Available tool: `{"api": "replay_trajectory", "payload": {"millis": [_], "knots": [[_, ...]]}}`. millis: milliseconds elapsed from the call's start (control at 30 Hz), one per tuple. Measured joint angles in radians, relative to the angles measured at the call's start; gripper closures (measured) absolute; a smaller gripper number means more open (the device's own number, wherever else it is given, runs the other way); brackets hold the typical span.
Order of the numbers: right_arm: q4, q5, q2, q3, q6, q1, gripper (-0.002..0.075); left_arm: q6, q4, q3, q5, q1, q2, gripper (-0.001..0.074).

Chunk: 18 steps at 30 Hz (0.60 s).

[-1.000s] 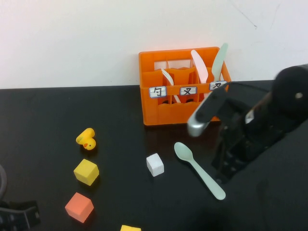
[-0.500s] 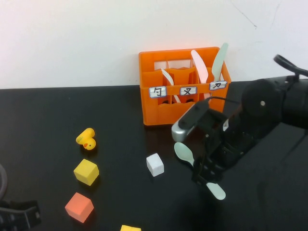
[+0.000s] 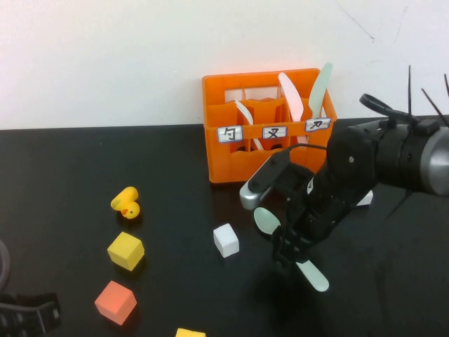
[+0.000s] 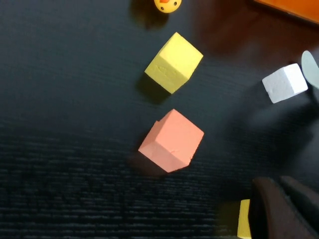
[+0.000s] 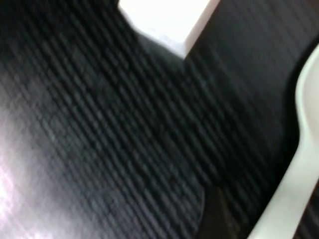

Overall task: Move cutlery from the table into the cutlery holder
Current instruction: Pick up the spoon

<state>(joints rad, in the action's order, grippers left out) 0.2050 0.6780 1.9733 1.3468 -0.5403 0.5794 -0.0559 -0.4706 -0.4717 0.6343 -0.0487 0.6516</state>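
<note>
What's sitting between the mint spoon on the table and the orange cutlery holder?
Nothing visible blocks it. The spoon lies on the table before the cutlery holder; right gripper over its handle, white cube aside, left gripper far off.

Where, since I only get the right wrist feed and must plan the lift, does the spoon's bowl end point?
Observer: The mint spoon lies flat on the table with its bowl toward the orange cutlery holder. The right pincer is low over its handle.
Operator: Does the holder touch the spoon?
Observer: No, it stands apart from the bowl at the table's far edge, labels facing the robot.
Operator: And the other arm?
Observer: The left pincer sits at the table's near left corner, well away from the spoon.
</note>
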Motion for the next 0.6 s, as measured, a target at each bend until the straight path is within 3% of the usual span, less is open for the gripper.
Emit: {"api": "replay_trajectory", "payload": {"millis": [433,600], "knots": [[0.002,-0.019,0.037,0.009,0.006,0.0,0.0292,0.019,-0.047,0.023,-0.02,0.0,0.0,0.0736],[0.002,-0.019,0.04,0.011,0.0,0.0,0.0389,0.023,-0.049,0.023,-0.022,0.0,0.0,0.0736]]}}
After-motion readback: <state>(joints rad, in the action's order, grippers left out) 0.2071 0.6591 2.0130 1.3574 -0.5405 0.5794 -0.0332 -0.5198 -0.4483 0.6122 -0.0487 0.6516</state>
